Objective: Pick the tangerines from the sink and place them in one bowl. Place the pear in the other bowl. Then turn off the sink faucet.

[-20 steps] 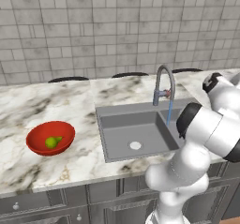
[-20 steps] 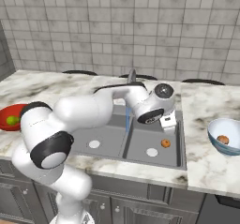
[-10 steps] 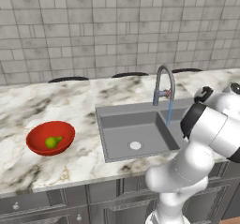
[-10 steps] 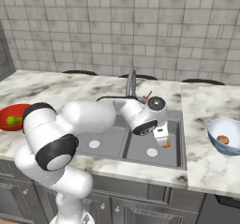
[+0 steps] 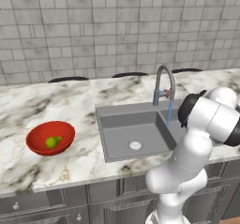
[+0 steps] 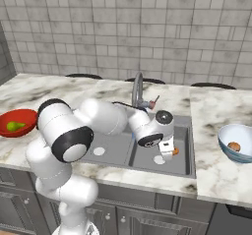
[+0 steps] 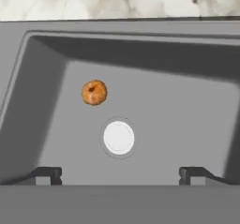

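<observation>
With the sink [image 6: 184,131] as reference, the red bowl [image 6: 19,121] holding the pear [image 6: 15,126] sits on the counter well to its left, the gripper [image 6: 167,149], jaws released and empty, hangs inside it above a tangerine [image 7: 94,92] beside the drain [image 7: 118,138], and the pale bowl [image 6: 237,141] containing another tangerine [image 6: 235,146] stands to its right.

No text, label, brand, number or sign can be read anywhere around the sink [image 5: 133,134]: its basin, the marble counter beside it and the tiled wall behind it all show plain, unmarked surfaces.
</observation>
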